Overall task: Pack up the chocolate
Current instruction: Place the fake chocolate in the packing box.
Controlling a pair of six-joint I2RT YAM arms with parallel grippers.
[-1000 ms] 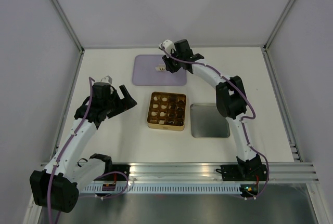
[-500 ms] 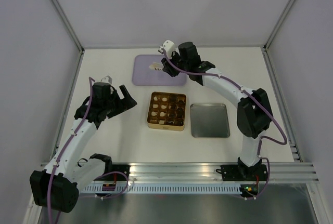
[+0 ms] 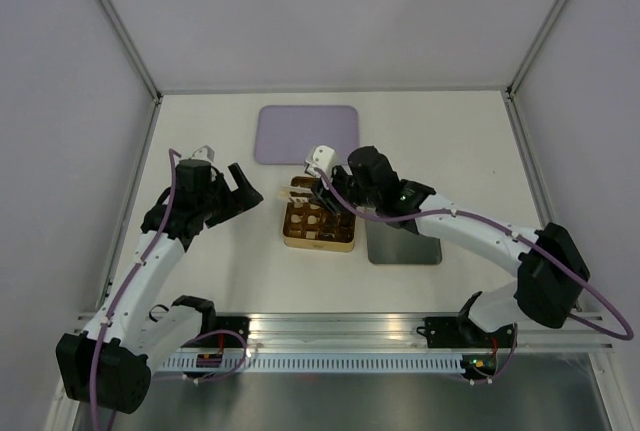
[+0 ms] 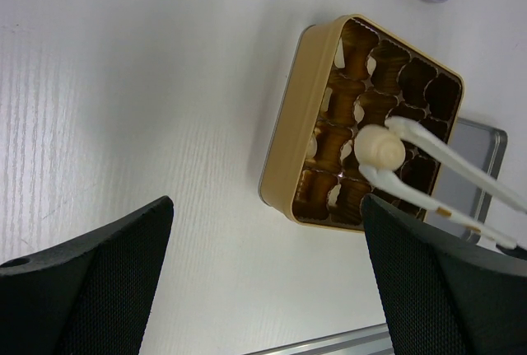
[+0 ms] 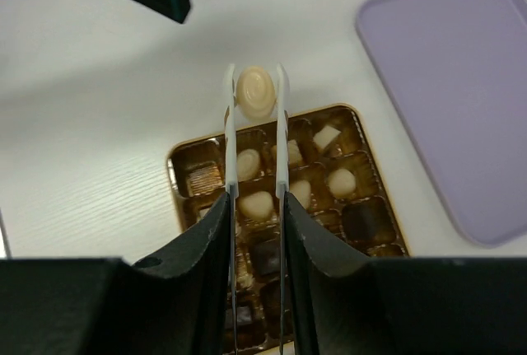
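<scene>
Above the gold tin (image 4: pixel 284 149), a pale chocolate (image 5: pixel 256 91) is pinched in tweezers (image 5: pixel 281 149) clamped by the right gripper (image 5: pixel 256 215); it has been carried over from the purple tray (image 3: pixel 307 133), so lowering into a free cell is judged next.
</scene>
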